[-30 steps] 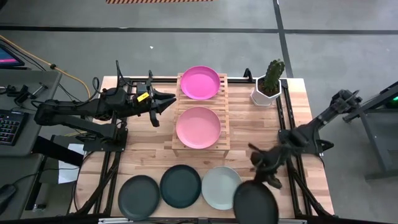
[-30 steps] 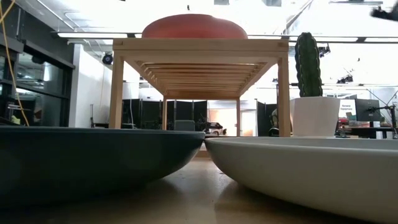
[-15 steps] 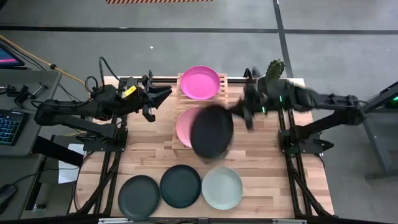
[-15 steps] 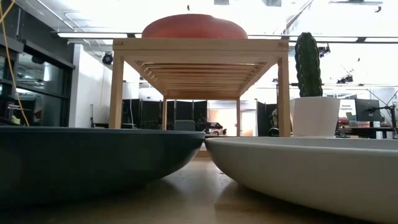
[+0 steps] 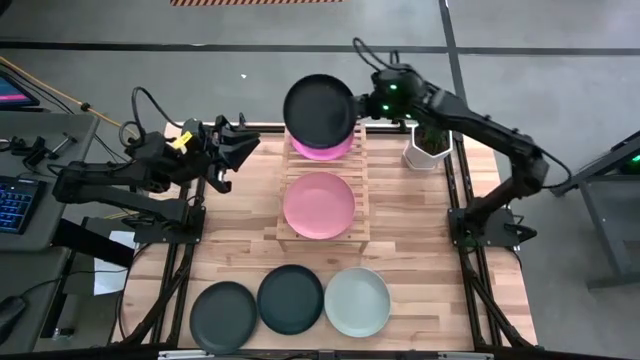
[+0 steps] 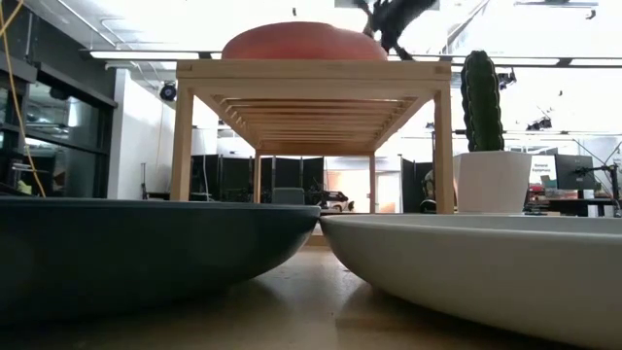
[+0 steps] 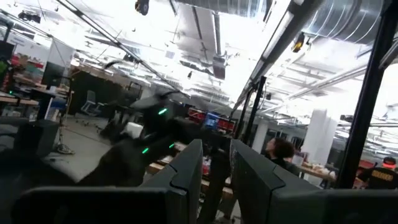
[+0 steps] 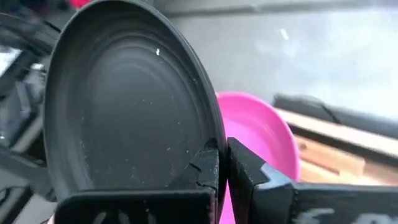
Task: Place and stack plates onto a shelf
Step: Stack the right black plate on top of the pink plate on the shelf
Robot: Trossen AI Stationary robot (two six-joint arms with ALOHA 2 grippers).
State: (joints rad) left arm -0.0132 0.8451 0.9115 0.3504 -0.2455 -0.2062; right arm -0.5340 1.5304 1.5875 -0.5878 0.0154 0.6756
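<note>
one dark teal-black round plate (image 5: 319, 103) hangs over the far pink plate (image 5: 322, 150) on the light wooden slatted shelf (image 5: 360, 190) — pinched by its rim in the right gripper (image 5: 362, 104). left gripper (image 5: 248, 148) waits beside the shelf's far end, fingers narrowly parted, empty — three plates lie along the table's near edge.

Two plates (image 5: 319, 203) are pink, one (image 5: 357, 301) mint-white, three (image 5: 320, 110) dark teal-black; the shelf (image 5: 363, 190) is light wood, the pot (image 5: 428, 153) white.
</note>
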